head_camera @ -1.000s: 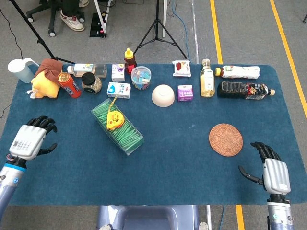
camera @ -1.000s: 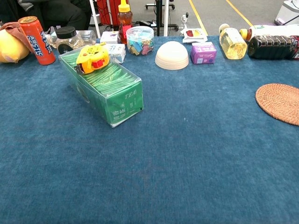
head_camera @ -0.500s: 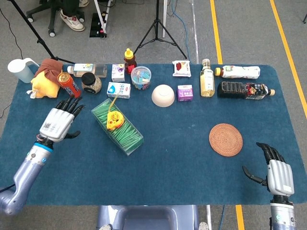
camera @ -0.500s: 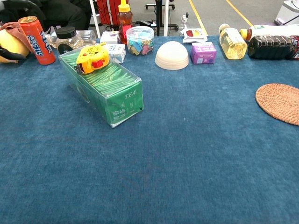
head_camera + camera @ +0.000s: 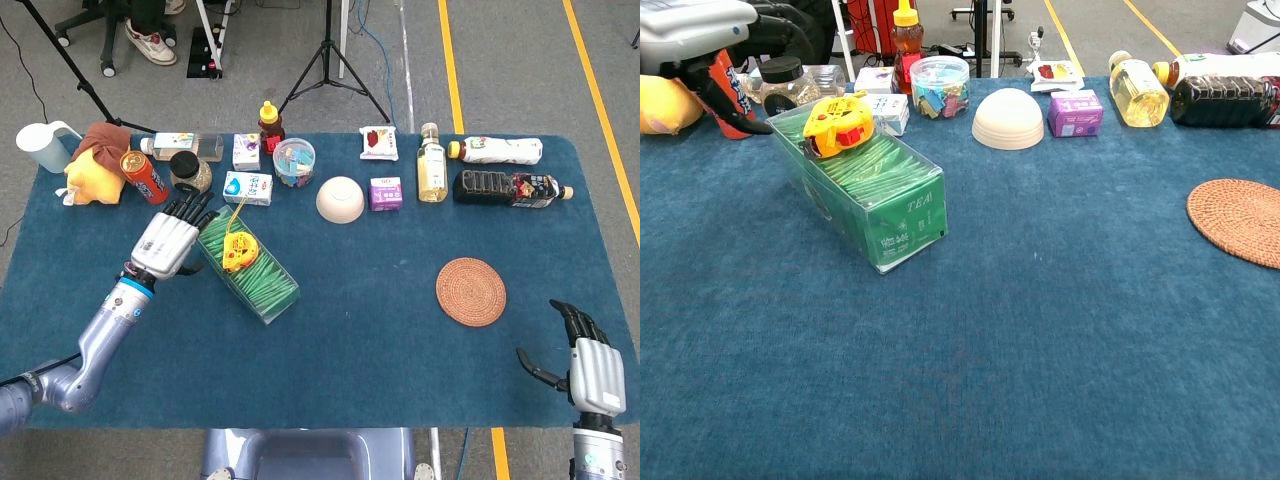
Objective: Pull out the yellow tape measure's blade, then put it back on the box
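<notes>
Tape measure (image 5: 237,251), yellow with a red patch, lies on top of the clear green tea box (image 5: 245,264), toward the box's far end (the chest view shows it sitting slightly tilted on the lid). Starting at the left, we see our left hand (image 5: 168,241) hovering just beside the box's left side, fingers spread apart and holding nothing, fingertips pointing toward the red can (image 5: 145,176) and the dark-lidded jar (image 5: 189,172) behind it. We cannot tell whether the hand touches the box. Moving right past the box, a white bowl (image 5: 340,199) sits upside down on the blue table (image 5: 360,330), then a small purple carton (image 5: 385,193), then a round woven coaster (image 5: 471,291). At the far right edge our right hand (image 5: 590,365) hovers near the table's front corner, fingers loosely apart and empty.
</notes>
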